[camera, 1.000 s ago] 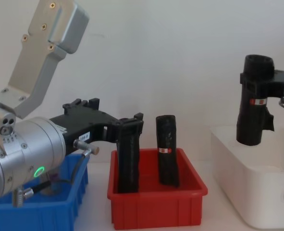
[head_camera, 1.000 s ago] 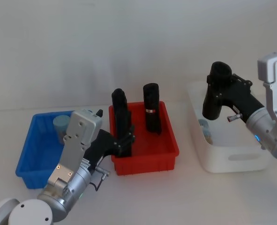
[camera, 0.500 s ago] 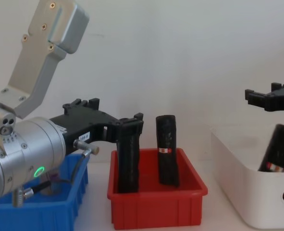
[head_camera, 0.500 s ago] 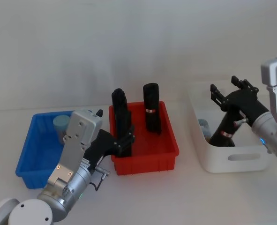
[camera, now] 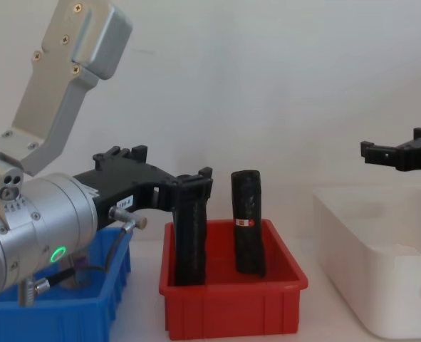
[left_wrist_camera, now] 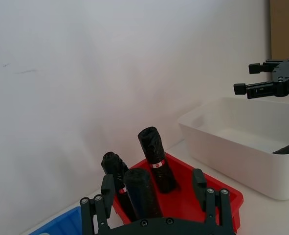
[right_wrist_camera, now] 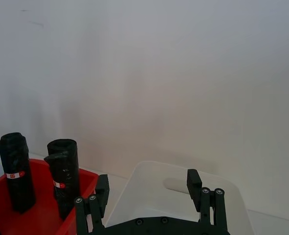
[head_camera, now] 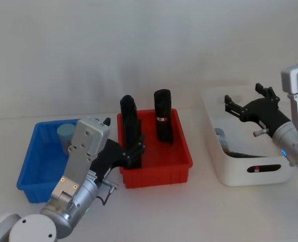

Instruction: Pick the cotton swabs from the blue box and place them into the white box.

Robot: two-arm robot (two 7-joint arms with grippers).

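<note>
1. Since the earlier frames, the black roll (head_camera: 242, 154) that the right pincer (head_camera: 247, 103) carried has gone from upright in its grip, to leaning in the white box (head_camera: 249, 171), to lying flat on the box floor below the pincer, which now hangs spread and empty above the box.
2. One tub of cotton swabs (head_camera: 65, 133) sits in the far corner of the blue box (head_camera: 30, 189), behind and to the outer side of the left pincer (head_camera: 133, 148).
3. Another pale blue lid (head_camera: 220, 136) shows inside the white box, below the right pincer against the wall nearer the red bin (head_camera: 156, 176); this looks like a swab tub already delivered.
4. The left pincer reaches over the red bin, its fingers spread on either side of an upright black roll (head_camera: 130, 121), not clamping it as far as the left wrist view shows; a second roll (head_camera: 163, 121) stands just beyond.
5. My judgement: the job is partly done, with at least the one tub in the blue box left to move.
</note>
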